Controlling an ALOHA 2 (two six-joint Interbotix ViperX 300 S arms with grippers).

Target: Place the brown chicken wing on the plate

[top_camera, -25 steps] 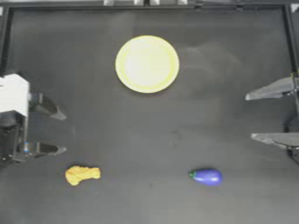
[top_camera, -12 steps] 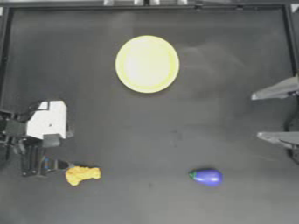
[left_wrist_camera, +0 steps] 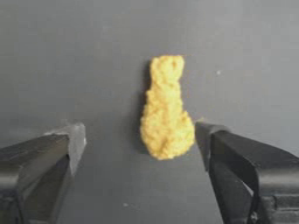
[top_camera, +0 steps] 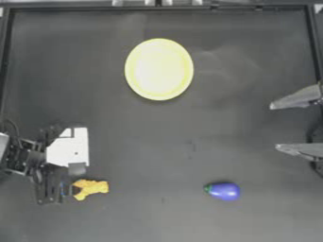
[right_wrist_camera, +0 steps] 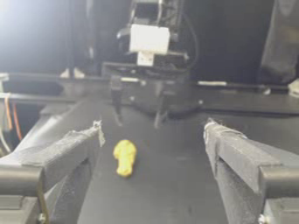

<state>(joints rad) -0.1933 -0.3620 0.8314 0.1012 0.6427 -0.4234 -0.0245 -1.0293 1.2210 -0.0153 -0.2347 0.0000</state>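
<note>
The brown chicken wing [top_camera: 90, 188] lies on the dark table near the front left. In the left wrist view the wing [left_wrist_camera: 166, 118] points away lengthwise, with its thick end between the jaw tips and a gap on the left side only. My left gripper [top_camera: 62, 188] is open, right at the wing's left end; it is also seen as left gripper [left_wrist_camera: 139, 135]. The pale yellow plate [top_camera: 158, 69] lies far off at the back middle, with nothing on it. My right gripper [top_camera: 275, 127] waits open at the right edge. From there the wing [right_wrist_camera: 124, 157] shows far across the table.
A purple-blue eggplant toy [top_camera: 224, 191] lies at the front, right of the middle. The left arm's white wrist block [top_camera: 68, 149] sits just behind the wing. A raised frame [top_camera: 157, 5] borders the table at the back.
The left arm has swung in from the left edge toward the front, bringing its open jaws to the wing. Wing, plate, eggplant and right arm have not moved.
</note>
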